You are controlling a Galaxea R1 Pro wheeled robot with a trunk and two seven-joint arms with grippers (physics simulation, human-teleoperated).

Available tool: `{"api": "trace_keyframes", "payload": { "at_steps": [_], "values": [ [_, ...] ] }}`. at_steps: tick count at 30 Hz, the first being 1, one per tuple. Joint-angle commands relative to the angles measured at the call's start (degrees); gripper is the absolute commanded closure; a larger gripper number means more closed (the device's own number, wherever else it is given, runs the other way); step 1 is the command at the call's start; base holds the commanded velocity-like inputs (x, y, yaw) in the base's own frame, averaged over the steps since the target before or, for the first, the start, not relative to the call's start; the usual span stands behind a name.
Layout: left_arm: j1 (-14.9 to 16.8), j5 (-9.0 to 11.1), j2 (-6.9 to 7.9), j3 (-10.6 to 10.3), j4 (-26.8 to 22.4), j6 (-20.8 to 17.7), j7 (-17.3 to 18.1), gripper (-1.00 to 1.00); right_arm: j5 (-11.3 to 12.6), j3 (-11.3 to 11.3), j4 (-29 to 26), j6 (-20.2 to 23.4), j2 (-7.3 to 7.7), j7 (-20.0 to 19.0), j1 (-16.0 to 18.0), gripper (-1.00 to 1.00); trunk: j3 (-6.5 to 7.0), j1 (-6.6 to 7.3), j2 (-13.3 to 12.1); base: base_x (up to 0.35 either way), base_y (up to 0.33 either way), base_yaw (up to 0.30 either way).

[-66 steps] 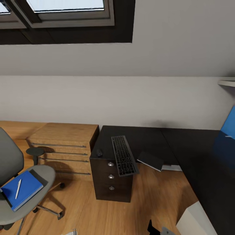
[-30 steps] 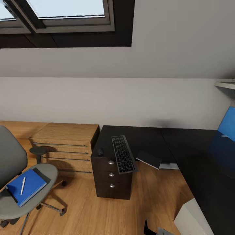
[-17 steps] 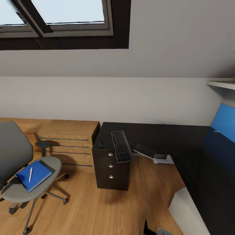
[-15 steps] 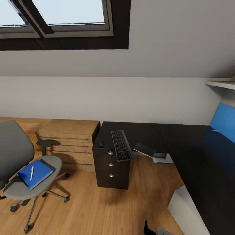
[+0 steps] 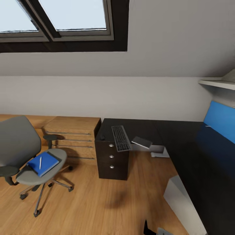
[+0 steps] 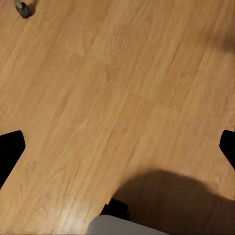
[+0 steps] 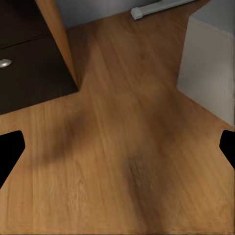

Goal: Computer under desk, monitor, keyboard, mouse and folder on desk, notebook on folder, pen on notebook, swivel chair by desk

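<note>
The grey swivel chair (image 5: 18, 143) stands at the left on the wood floor. On its seat lies the blue folder (image 5: 44, 164) with the pale pen (image 5: 40, 162) on top. The keyboard (image 5: 120, 138) and the small dark mouse (image 5: 102, 137) rest on a black drawer unit (image 5: 112, 161). The dark notebook (image 5: 142, 142) sits tilted at the near corner of the black desk (image 5: 192, 156), which runs along the right. My left gripper (image 6: 117, 152) and my right gripper (image 7: 117, 152) are open over bare floor, their fingertips wide apart.
Low light-wood shelving (image 5: 73, 137) stands against the wall behind the chair. The desk's white leg (image 5: 179, 202) and long white foot (image 5: 160, 154) are at the right, its blue panel (image 5: 220, 122) further back. A chair caster (image 6: 23, 9) is on the floor near my left gripper.
The whole picture has shifted: the camera has backed away and turned, so chair, drawer unit and desk look smaller and farther. The things themselves lie as before.
</note>
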State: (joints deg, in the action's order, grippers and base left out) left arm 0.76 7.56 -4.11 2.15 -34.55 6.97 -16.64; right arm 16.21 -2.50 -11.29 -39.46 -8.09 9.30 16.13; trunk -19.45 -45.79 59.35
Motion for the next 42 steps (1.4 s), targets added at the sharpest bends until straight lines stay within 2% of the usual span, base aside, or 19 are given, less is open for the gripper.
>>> {"api": "trace_keyframes", "payload": {
  "at_steps": [1,17,25,31,42],
  "values": [
    [0.0,0.6,-0.03,0.1,0.0,0.3,0.0,-1.0,0.3,-0.3,0.0,-0.2,0.0,0.2,0.1,-1.0,-0.01,0.03,0.0,-0.336,0.0,0.0],
    [0.0,0.6,-0.1,0.1,0.1,0.3,-0.2,-1.0,0.3,-0.3,0.0,-0.2,0.0,0.2,0.0,-1.0,0.62,0.03,0.0,-0.336,0.0,0.0],
    [0.0,0.5,-0.1,0.0,4.4,0.4,-0.3,-1.0,0.3,-0.3,0.0,-0.2,0.0,0.2,0.0,-1.0,0.62,0.03,0.0,-0.337,0.0,0.0],
    [0.0,0.4,-0.1,0.0,4.5,0.4,-0.2,-1.0,0.3,-0.2,0.0,-0.2,0.07,0.2,0.0,-1.0,0.62,0.03,0.0,-0.336,0.0,-0.01],
    [0.0,0.5,-0.1,0.0,4.6,0.5,-0.2,-1.0,0.3,-0.3,0.0,-0.2,0.09,0.2,0.0,-1.0,0.62,0.03,0.0,-0.209,0.0,-0.206]
  ]
}}
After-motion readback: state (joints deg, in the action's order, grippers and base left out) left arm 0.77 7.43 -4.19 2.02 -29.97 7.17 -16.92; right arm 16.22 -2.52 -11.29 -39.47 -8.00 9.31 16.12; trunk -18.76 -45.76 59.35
